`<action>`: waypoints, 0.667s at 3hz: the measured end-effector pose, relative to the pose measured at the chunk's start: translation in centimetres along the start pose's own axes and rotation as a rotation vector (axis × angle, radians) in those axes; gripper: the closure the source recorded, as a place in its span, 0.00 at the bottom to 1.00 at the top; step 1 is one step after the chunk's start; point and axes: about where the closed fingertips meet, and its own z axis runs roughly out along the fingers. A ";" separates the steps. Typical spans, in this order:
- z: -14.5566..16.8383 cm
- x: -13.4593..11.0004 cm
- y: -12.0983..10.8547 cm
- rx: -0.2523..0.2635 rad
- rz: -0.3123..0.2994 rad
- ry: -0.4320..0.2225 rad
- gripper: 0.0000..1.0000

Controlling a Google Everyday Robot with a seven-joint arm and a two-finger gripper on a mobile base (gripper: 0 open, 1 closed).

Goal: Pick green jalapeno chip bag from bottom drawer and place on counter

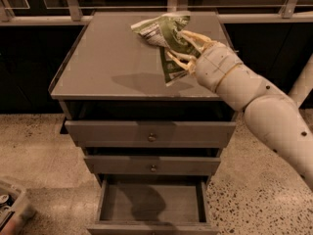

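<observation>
We have the gripper (180, 47) clamped on the green jalapeno chip bag (159, 31), hanging above the counter (102, 58) near its middle, presumably so release lands it on top, well away from the open bottom drawer (151, 202).
</observation>
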 end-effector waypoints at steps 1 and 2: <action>1.8 1.4 0.1 -0.060 0.045 0.000 1.00; 2.9 3.4 0.9 -0.107 0.099 0.015 1.00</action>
